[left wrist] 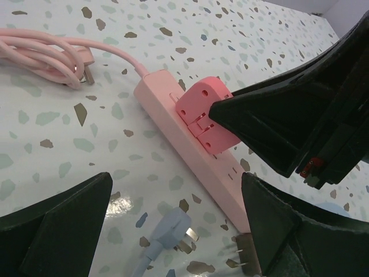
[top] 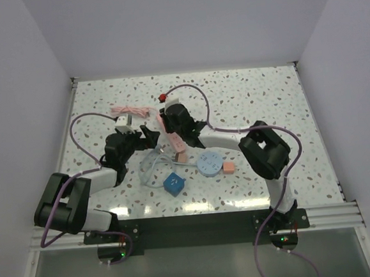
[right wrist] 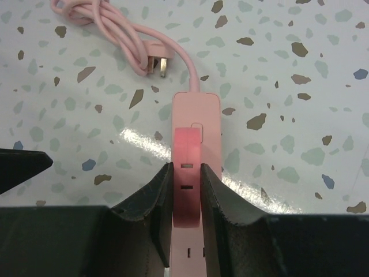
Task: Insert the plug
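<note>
Your left gripper (top: 145,137) hung with its jaws spread wide and nothing in them. The pink power strip (left wrist: 167,115) ran slantwise just ahead of its fingertips, and a loose blue plug (left wrist: 172,229) lay down between them.

By my reading you were at the seating step. The pink plug (right wrist: 187,153) sat on top of the strip, directly under your right gripper (right wrist: 185,193). That gripper was drawn in narrow and pinched the plug by its two long sides.

The plug's long axis lay along the strip's own, running straight away from the right gripper toward the end where the cord (right wrist: 124,26) left and coiled up beyond. Its slotted face was turned up at the wrist, so I judged its pins pointed down into the strip. The pins themselves were hidden, and you could not tell whether the plug was fully home.

The next move probably called for a straight push down, keeping the plug square to the strip so the pins did not bind. The free left gripper was near enough to steady the strip against sliding.
</note>
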